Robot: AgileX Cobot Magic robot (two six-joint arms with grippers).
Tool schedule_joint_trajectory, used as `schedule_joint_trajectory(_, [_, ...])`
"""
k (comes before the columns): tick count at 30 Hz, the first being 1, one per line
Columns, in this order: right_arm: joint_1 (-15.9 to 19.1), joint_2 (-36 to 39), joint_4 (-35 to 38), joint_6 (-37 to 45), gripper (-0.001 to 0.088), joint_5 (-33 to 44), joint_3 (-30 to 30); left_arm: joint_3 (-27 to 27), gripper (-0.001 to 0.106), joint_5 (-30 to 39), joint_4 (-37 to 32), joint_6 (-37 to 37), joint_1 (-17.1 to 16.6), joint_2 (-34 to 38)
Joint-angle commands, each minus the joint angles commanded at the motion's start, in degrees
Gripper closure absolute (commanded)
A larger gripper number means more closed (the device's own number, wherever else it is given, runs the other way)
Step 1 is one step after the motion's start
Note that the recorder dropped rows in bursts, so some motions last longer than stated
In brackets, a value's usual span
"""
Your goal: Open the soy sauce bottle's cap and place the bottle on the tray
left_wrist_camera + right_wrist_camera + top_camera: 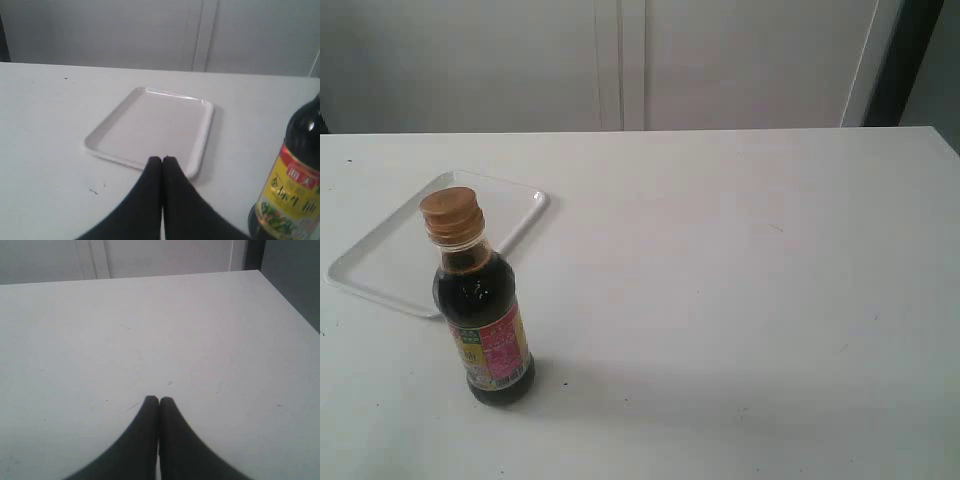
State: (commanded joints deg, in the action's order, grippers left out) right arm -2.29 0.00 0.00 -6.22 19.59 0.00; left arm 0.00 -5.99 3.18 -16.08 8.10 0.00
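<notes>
Your soy sauce bottle (485,310) stands upright on the table, just in front of the tray (380,262), cap (451,214) closed. Both the left gripper (162,160) and right gripper (159,400) are clenched, holding nothing; a careless approach could topple it

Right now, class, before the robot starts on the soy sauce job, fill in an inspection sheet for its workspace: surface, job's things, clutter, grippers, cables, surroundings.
Surface: white table, a few small dark specks, otherwise bare.
Job's things: soy sauce bottle upright on the table, in front of the tray, not on it; cap closed; tray holds nothing.
Clutter: nothing seen.
Grippers: left gripper shut on nothing, near the tray's edge; right gripper shut on nothing, over bare table.
Cables: nothing seen.
Surroundings: pale wall panels behind the table; dark strip at one side.
</notes>
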Motion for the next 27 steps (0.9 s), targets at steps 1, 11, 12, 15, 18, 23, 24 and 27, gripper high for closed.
schedule_joint_trajectory(1, [0.0, 0.0, 0.0, 0.0, 0.0868, 0.0, 0.0, 0.0, 0.105, -2.8, 0.0, -2.0, 0.0, 0.0])
schedule_joint_trajectory(11, [0.0, 0.0, 0.0, 0.0, 0.0868, 0.0, 0.0, -0.4, 0.105, -15.7, 0.0, -8.8, 0.0, 0.0])
schedule_joint_trajectory(12, [0.0, 0.0, 0.0, 0.0, 0.0868, 0.0, 0.0, -1.1, 0.105, -14.4, 0.0, -9.3, 0.0, 0.0])
schedule_joint_trajectory(15, [0.0, 0.0, 0.0, 0.0, 0.0868, 0.0, 0.0, -3.8, 0.105, -11.5, 0.0, -9.5, 0.0, 0.0])
schedule_joint_trajectory(18, [0.0, 0.0, 0.0, 0.0, 0.0868, 0.0, 0.0, -6.6, 0.105, -9.3, -0.3, -9.5, 0.0, 2.2])
schedule_joint_trajectory(23, [0.0, 0.0, 0.0, 0.0, 0.0868, 0.0, 0.0, -10.9, 0.105, -7.6, -0.3, -9.5, 0.0, 8.0])
schedule_joint_trajectory(24, [0.0, 0.0, 0.0, 0.0, 0.0868, 0.0, 0.0, -11.8, 0.105, -7.6, -0.3, -9.5, 0.0, 9.3])
schedule_joint_trajectory(27, [0.0, 0.0, 0.0, 0.0, 0.0868, 0.0, 0.0, -14.2, 0.105, -7.3, -2.1, -10.3, 0.0, 13.3])
